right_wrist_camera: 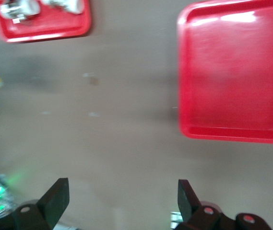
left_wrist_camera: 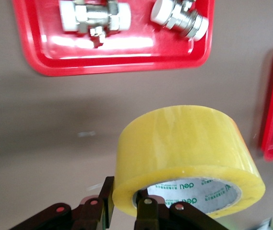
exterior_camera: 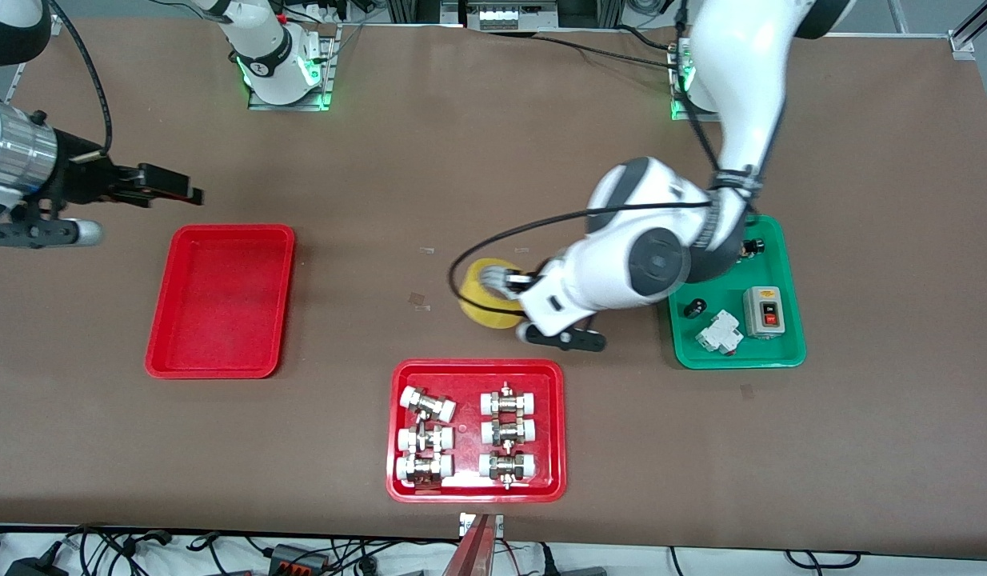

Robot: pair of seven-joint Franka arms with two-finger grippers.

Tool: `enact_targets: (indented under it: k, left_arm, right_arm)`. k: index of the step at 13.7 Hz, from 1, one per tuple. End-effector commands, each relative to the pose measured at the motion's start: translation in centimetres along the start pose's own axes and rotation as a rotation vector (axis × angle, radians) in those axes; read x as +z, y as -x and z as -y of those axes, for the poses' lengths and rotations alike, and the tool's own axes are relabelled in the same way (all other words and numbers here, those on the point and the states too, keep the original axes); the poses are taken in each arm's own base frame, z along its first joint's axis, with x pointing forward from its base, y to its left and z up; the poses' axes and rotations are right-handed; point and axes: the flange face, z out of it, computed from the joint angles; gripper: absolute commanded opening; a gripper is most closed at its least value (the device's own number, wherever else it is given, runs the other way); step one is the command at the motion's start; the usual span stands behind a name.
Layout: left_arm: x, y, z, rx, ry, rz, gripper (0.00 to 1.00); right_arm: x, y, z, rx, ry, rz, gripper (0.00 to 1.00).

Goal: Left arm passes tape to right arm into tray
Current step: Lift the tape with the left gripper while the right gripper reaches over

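Observation:
The yellow tape [exterior_camera: 484, 301] is in my left gripper [exterior_camera: 505, 286], over the middle of the table, between the fittings tray and the arms' bases. In the left wrist view the left gripper [left_wrist_camera: 126, 208] is shut on the wall of the tape [left_wrist_camera: 184, 143], with one finger outside the ring and one inside the pale core. The roll is clear of the table. My right gripper [exterior_camera: 176, 186] is open and empty at the right arm's end of the table, just past the plain red tray [exterior_camera: 161, 320] on the bases' side. The right wrist view shows the right gripper [right_wrist_camera: 122, 196] wide open and the empty tray [right_wrist_camera: 232, 72].
A red tray of white-capped metal fittings [exterior_camera: 397, 432] lies near the front camera, close under the tape. A green tray [exterior_camera: 733, 358] with a switch box and small parts lies at the left arm's end, partly under the left arm. A black cable loops beside the tape.

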Motion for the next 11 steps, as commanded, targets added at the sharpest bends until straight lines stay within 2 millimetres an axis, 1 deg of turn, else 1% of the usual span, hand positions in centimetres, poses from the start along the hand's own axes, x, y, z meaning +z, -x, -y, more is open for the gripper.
enact_targets:
  k: [1, 2, 3, 5, 6, 7, 8, 10, 11]
  left_arm:
    - [-0.5, 0.5, -1.5, -0.023, 0.035, -0.013, 0.01]
    - [1.4, 1.1, -2.9, 0.015, 0.076, 0.018, 0.01]
    - [2.3, 1.4, -4.0, 0.060, 0.136, 0.023, 0.01]
    - [3.7, 1.2, -4.9, 0.124, 0.220, 0.004, 0.01]
    - [3.4, 0.8, -4.8, 0.137, 0.239, -0.019, 0.01]
    - [3.6, 0.4, -4.7, 0.145, 0.254, -0.036, 0.01]
    - [3.7, 0.5, -4.9, 0.164, 0.258, -0.042, 0.00]
    - [3.8, 0.9, -5.4, 0.207, 0.268, -0.038, 0.00]
    - [3.7, 1.2, -5.9, 0.219, 0.274, -0.034, 0.00]
  right_arm:
    - [2.7, -1.7, 3.1, -0.077, -0.134, 0.044, 1.00]
    - [4.0, -2.7, 4.2, -0.110, -0.178, 0.037, 1.00]
    - [5.5, -3.7, 5.3, -0.169, -0.211, 0.031, 1.00]
    - [8.0, -5.5, 6.6, -0.283, -0.287, 0.007, 1.00]
    - [9.1, -6.3, 7.1, -0.327, -0.325, -0.006, 1.00]
    - [10.4, -7.1, 7.5, -0.377, -0.357, -0.018, 1.00]
    - [11.4, -7.7, 7.8, -0.416, -0.383, -0.031, 1.00]
    - [13.4, -9.1, 7.5, -0.476, -0.392, -0.064, 1.00]
    - [14.3, -9.6, 7.5, -0.500, -0.396, -0.086, 1.00]
